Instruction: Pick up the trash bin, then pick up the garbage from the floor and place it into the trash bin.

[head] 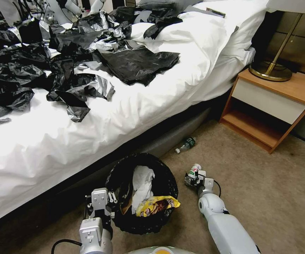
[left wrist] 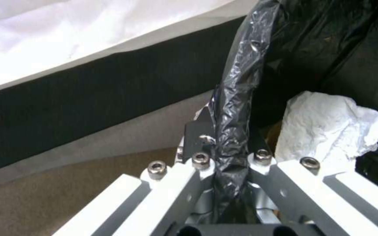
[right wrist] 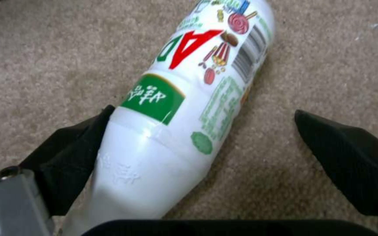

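I have the left gripper (head: pixel 106 200) on the trash bin (head: pixel 143 225) rim, crumpled paper (head: pixel 141 185) and a snack wrapper (head: pixel 156 206) inside it. Right of the bin, a drink bottle (head: pixel 194 170) lies between my right gripper (head: pixel 192 178) fingers on the floor (head: pixel 265 197); beyond it lies a second bottle (head: pixel 185 144), beside the bed (head: pixel 99 127).

One trash bin (head: pixel 142 225) is standing on the floor (head: pixel 265 197) beside the bed (head: pixel 89 130). Three pieces of garbage are showing inside it: one crumpled white paper (head: pixel 142 185), one yellow snack wrapper (head: pixel 156 206) and one brown scrap (head: pixel 125 207) at the liner's edge. Two bottles are lying on the carpet: one clear bottle (head: pixel 186 144) with a green label beside the bed, and one white bottle (head: pixel 195 170) with a red and green label, lying between the fingers of the right pincer (head: pixel 192 178). Two pincers are showing, the left pincer (head: pixel 103 208) at the bin's rim. One nightstand (head: pixel 270 106) is carrying one lamp (head: pixel 270 70). Many black plastic sheets (head: pixel 53 60) are lying on the bed, too tangled to count.
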{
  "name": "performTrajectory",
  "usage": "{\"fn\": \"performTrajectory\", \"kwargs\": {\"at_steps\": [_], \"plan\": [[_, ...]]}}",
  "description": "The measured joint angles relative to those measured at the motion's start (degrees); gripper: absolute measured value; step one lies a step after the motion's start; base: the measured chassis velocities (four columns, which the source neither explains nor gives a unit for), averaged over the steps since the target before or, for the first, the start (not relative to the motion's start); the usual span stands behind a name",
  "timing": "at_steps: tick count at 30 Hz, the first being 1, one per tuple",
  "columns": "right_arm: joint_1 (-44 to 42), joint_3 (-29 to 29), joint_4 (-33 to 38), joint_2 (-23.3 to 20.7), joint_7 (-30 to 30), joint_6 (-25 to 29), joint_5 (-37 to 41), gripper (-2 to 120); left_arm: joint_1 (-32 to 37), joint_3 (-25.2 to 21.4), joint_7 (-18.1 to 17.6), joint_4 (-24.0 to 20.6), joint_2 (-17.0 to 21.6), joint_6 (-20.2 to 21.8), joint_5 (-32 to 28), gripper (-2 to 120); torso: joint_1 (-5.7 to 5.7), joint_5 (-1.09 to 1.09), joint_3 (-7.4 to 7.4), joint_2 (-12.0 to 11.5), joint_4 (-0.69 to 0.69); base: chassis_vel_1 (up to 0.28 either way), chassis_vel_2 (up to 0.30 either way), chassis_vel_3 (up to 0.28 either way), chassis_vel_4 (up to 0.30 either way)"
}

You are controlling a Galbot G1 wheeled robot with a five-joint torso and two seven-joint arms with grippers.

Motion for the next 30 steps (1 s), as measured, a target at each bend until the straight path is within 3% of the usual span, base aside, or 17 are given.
{"fn": "performTrajectory", "kwargs": {"at_steps": [8, 14, 21, 30], "plan": [[-0.47, -0.03, 0.56, 0.4, 0.07, 0.6, -0.97, 74, 0.26, -0.02, 0.08, -0.41, 0.07, -0.15, 0.25, 0, 0.0, 0.0, 0.0, 0.0, 0.0, 0.0, 0.0, 0.0, 0.0], [-1.11, 0.19, 1.77, 0.27, 0.39, 0.88, -1.74, 48, 0.28, 0.21, 0.14, -0.47, 0.14, -0.33, 0.4, 0, 0.0, 0.0, 0.0, 0.0, 0.0, 0.0, 0.0, 0.0, 0.0], [-1.65, 0.34, 2.32, -0.08, 0.5, 1.26, -2.04, 39, 0.27, 0.4, 0.15, -0.46, 0.22, -0.46, 0.42, 0, 0.0, 0.0, 0.0, 0.0, 0.0, 0.0, 0.0, 0.0, 0.0], [-1.94, 0.39, 3.69, -0.64, 0.95, 1.26, -0.85, 38, 0.27, 0.42, 0.16, -0.36, 0.27, -0.51, 0.42, 0, 0.0, 0.0, 0.0, 0.0, 0.0, 0.0, 0.0, 0.0, 0.0]]}}
